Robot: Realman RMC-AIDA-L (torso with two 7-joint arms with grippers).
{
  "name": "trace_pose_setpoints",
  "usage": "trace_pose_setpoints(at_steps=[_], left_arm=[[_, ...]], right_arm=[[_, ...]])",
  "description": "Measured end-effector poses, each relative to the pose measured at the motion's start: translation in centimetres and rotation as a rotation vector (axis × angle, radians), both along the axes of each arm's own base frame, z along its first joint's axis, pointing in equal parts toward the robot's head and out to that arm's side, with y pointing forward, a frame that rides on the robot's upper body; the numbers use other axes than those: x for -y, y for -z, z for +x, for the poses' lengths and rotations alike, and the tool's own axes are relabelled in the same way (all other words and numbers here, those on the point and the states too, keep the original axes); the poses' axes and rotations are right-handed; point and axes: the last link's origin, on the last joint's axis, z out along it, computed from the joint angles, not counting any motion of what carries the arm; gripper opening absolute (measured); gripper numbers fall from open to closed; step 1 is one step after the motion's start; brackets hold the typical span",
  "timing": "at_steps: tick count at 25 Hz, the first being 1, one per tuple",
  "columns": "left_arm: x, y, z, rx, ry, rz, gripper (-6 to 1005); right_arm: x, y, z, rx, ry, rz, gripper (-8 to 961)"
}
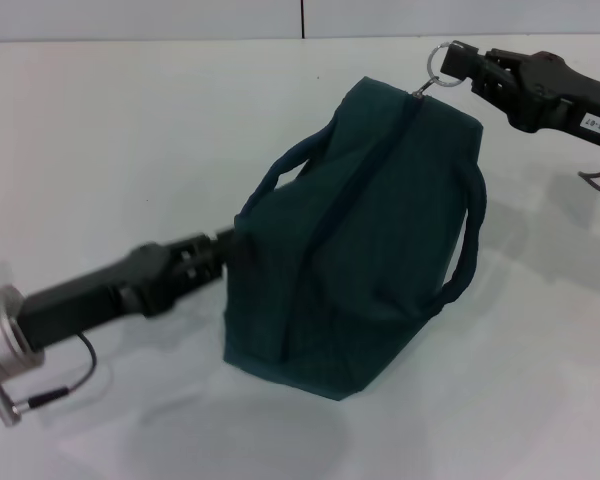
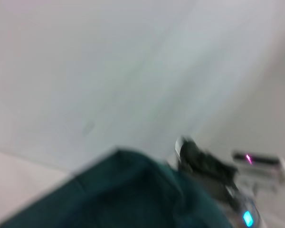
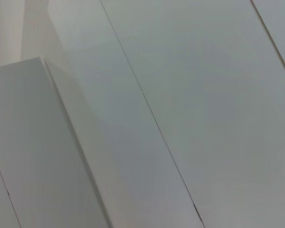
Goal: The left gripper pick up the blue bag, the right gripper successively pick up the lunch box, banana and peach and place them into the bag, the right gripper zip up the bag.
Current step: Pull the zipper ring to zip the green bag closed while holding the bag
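L gripper [image 1: 223, 252] is opening beside the near end of the blue bag [image 1: 360, 240]. Bag stands on the white table [image 1: 100, 130], zip closed along its top. R gripper [image 1: 462, 66] pinches the ring pull [image 1: 441, 64] at the far end. Pale wall [image 3: 190, 95] behind.

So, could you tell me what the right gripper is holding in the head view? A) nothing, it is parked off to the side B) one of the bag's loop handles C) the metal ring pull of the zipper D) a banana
C: the right gripper is shut on the metal ring pull at the far top end of the blue bag, whose zipper looks closed, while the left gripper is opening beside the bag's near end.
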Motion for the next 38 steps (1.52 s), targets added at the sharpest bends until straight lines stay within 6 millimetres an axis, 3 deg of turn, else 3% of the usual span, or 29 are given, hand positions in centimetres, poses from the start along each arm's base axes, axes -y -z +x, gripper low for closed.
trace_pose_setpoints(at_steps=[3, 6, 12, 16, 17, 23, 28, 38], left_arm=[[-0.5, -1.1, -0.5, 0.048, -0.072, 0.043, 205], [-1.2, -2.0, -0.6, 0.088, -0.124, 0.053, 399], [-4.3, -2.7, 0.3, 0.07, -0.155, -0.004, 642], [-6.0, -2.4, 1.9, 0.041, -0.131, -0.082, 724], [-7.2, -2.2, 3.1, 0.001, -0.106, -0.141, 744], [-10.1, -2.5, 5.8, -0.185, -0.079, -0.304, 867], [-12.3, -2.8, 8.6, -0.302, -0.096, -0.403, 898], [-13.1, -2.0, 13.0, -0.363, -0.043, -0.537, 892]], right_arm=[[0.2, -0.1, 0.1, -0.003, -0.004, -0.003, 19], [0.5, -0.1, 0.3, -0.005, -0.007, -0.004, 19], [1.0, -0.7, 0.7, -0.035, -0.015, 0.027, 19], [1.2, -0.8, 0.9, -0.036, -0.021, 0.035, 19], [1.2, -0.7, 0.8, -0.036, -0.025, 0.037, 19], [1.1, -0.7, 0.5, -0.034, -0.041, 0.04, 19], [1.2, -0.6, 0.4, -0.028, -0.053, 0.045, 20], [1.2, -0.6, 0.4, -0.026, -0.058, 0.048, 20]])
